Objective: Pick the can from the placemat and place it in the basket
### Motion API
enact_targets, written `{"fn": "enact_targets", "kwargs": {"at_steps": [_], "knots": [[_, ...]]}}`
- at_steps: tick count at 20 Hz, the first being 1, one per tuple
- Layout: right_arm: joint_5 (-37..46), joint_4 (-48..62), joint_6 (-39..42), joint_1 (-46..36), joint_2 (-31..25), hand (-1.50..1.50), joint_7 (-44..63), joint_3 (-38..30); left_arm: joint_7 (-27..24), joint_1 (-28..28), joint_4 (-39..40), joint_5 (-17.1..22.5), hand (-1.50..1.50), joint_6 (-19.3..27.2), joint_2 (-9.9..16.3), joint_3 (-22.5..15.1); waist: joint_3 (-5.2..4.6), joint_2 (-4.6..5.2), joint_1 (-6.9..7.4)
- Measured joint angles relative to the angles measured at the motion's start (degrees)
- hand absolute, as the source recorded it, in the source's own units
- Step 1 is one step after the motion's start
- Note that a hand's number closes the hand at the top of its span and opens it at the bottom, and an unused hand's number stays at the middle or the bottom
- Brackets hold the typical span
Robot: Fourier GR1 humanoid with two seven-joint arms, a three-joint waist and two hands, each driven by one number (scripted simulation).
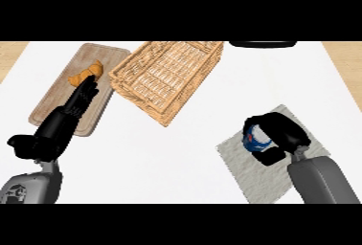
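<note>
— What is the right hand doing?
— It is curling its black fingers and thumb around the can, hiding most of it. Its grey forearm is coming in from the lower right edge and angling up and slightly left.
— And the left hand?
— It is lying at the left of the view with its fingers stretched straight, pointing up and a little to the right. Its thumb is sticking out to the left, and its grey forearm is entering at the lower left corner.
</note>
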Motion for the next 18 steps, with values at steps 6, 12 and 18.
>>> {"fn": "enact_targets", "kwargs": {"at_steps": [6,12,18], "knots": [[5.05,0.96,-5.01,-0.84,0.70,1.50,-1.96,2.88,0.00,0.35,-0.29,-1.27,0.00,0.76,-1.03,-0.96,-0.15,-0.15,0.13],[8.37,2.72,-9.75,-5.71,11.22,1.50,20.72,8.01,0.04,-0.98,-0.15,-1.20,0.00,-0.39,-1.57,-2.66,0.01,0.73,3.86],[7.06,4.05,-16.70,-12.33,14.01,1.50,38.40,11.41,0.13,-2.98,0.31,-1.19,0.00,-1.56,-2.13,-4.41,0.28,1.46,8.10]]}}
